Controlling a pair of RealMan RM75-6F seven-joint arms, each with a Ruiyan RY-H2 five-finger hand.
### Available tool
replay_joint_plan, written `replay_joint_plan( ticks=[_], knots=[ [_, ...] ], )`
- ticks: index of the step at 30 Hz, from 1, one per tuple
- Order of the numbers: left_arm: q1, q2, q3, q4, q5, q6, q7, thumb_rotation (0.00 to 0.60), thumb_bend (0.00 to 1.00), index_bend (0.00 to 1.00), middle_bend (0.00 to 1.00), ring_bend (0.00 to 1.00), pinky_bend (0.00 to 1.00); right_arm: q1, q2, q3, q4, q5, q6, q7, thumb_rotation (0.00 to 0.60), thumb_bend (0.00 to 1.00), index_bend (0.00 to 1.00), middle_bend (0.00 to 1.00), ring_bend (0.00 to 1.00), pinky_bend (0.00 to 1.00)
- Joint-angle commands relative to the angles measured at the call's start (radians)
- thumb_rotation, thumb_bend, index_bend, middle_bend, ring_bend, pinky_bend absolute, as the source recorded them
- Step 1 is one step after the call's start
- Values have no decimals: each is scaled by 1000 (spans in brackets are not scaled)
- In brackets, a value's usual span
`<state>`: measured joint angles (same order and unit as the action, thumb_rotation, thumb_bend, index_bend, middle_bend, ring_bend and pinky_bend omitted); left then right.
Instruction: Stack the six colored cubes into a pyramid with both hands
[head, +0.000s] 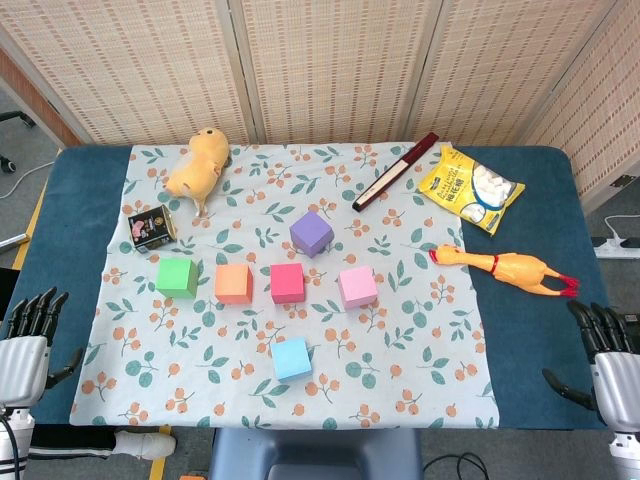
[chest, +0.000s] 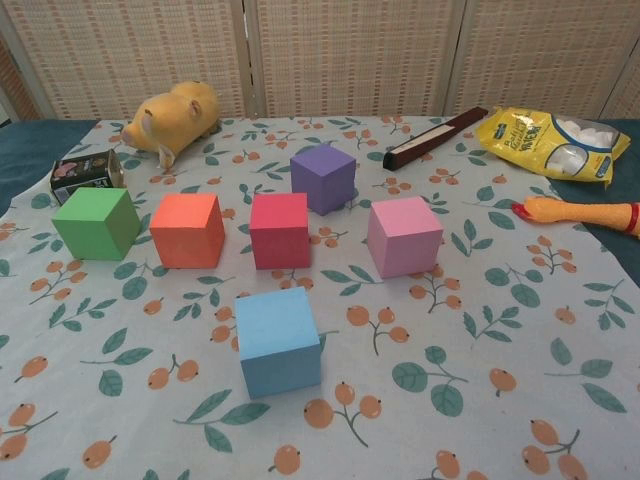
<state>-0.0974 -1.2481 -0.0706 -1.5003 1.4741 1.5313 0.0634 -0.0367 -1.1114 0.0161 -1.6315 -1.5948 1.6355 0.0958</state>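
Six cubes lie apart on the floral cloth (head: 420, 350). A green cube (head: 177, 277), an orange cube (head: 233, 283), a red cube (head: 287, 282) and a pink cube (head: 357, 287) form a row. Behind the row sits a purple cube (head: 311, 233); in front of it sits a light blue cube (head: 291, 358). The chest view shows green (chest: 96, 222), orange (chest: 188, 229), red (chest: 279, 230), pink (chest: 404, 236), purple (chest: 323, 178) and blue (chest: 277, 340). My left hand (head: 28, 345) hovers off the table's left front corner, fingers apart, holding nothing. My right hand (head: 605, 355) is at the right front corner, likewise empty.
A yellow plush pig (head: 198, 165) and a small black tin (head: 151, 227) lie at the back left. A dark long box (head: 396, 171), a yellow snack bag (head: 471, 187) and a rubber chicken (head: 505, 267) lie at the back right and right.
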Motion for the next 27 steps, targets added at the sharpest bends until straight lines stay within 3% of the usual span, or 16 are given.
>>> replay_joint_plan(
  ticks=[1, 11, 17, 21, 27],
  knots=[
    [0, -2, -3, 1, -1, 2, -3, 600, 323, 0, 0, 0, 16, 2, 0, 4, 0, -1, -1, 0, 600, 0, 0, 75, 0, 26],
    [-25, 23, -11, -24, 21, -17, 2, 600, 322, 0, 0, 0, 24, 13, 3, 13, 11, -11, -4, 22, 600, 0, 0, 75, 0, 26],
    [-128, 68, -51, -64, 86, -90, -38, 600, 321, 0, 0, 1, 74, 36, 42, 38, -15, -27, -3, 25, 600, 0, 0, 75, 0, 26],
    [-236, 75, -86, -102, 90, -212, -77, 600, 321, 0, 0, 39, 141, 62, 68, 56, -47, -29, -23, 11, 600, 0, 0, 75, 0, 26],
    [-392, 83, -136, -161, 48, -414, -73, 600, 321, 9, 61, 96, 154, 101, 89, 62, -80, -42, -72, -3, 600, 0, 0, 75, 0, 25]
  ],
)
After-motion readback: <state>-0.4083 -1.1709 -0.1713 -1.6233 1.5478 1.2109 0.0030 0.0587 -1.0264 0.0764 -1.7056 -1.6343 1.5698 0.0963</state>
